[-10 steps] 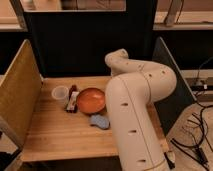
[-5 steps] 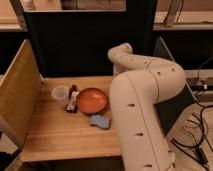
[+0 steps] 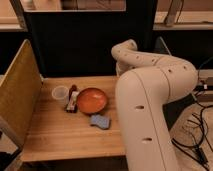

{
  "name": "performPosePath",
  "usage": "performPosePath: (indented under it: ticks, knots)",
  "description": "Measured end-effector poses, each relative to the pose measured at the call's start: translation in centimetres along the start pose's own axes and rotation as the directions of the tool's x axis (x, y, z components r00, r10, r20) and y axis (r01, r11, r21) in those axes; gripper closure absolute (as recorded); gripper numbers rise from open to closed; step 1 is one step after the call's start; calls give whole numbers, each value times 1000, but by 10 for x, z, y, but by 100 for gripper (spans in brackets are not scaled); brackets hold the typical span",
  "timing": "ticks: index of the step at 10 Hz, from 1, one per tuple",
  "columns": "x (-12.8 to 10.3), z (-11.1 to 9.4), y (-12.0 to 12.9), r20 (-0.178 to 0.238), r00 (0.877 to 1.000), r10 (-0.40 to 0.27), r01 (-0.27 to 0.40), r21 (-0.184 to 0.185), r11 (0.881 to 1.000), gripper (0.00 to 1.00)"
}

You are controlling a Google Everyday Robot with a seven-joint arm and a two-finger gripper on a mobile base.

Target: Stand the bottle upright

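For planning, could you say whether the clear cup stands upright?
Upright: the cup opens upward. Tool hidden behind the arm.

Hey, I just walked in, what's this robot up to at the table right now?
The robot's white arm is folded up over the right end of the wooden table, and nothing is being handled. Its gripper is out of sight behind the arm, shut. On the table sit a clear plastic cup, a dark red and white packet beside it, an orange dish and a small blue object in front of the dish. The bottle it is meant to stand upright cannot be made out from here.
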Motion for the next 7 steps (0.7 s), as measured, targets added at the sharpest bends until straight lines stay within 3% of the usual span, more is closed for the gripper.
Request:
performPosePath:
  ticks: [7]
  knots:
    - [-11,-49,-24,158,986,48,-50,9,999,100]
